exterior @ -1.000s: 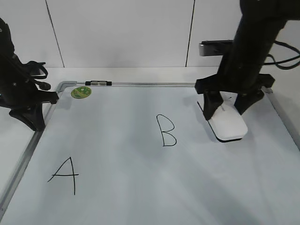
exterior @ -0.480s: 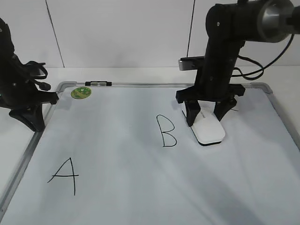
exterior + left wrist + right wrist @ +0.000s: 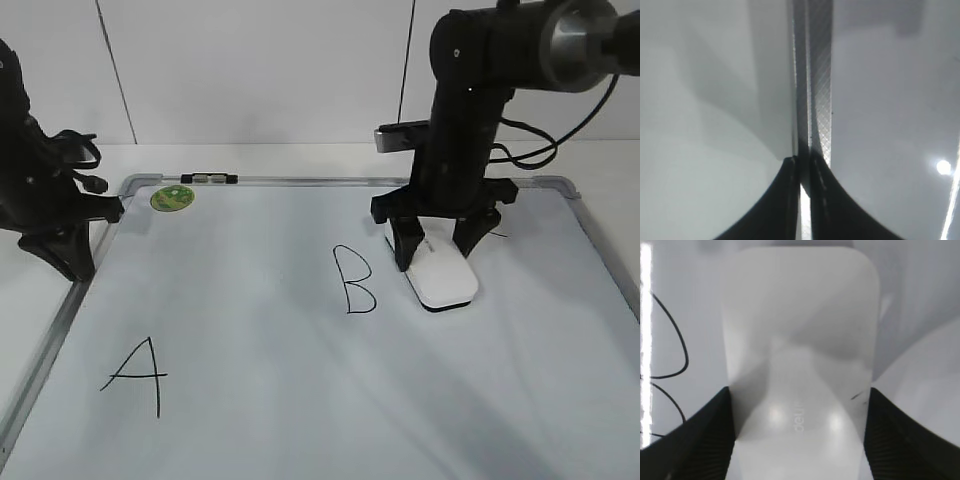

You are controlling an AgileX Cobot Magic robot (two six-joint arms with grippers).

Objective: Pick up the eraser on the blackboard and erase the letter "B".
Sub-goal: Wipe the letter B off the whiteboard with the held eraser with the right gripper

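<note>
Exterior view shows the right pincer (image 3: pixel 437 250) grasping the eraser (image 3: pixel 444 280) on the blackboard (image 3: pixel 300 400), just right of the letter "B" (image 3: pixel 355 280). Nothing is erased yet; the wiping is left. The left pincer (image 3: pixel 800 165) is clenched, empty.

Right gripper (image 3: pixel 437 249) straddles eraser (image 3: pixel 444 277) on blackboard (image 3: pixel 300 400), just right of letter "B" (image 3: pixel 356 279); narrow bare strip between. Board open below and left toward "A" (image 3: pixel 138 372). Left gripper (image 3: pixel 62 255) parked over left frame edge.
</note>
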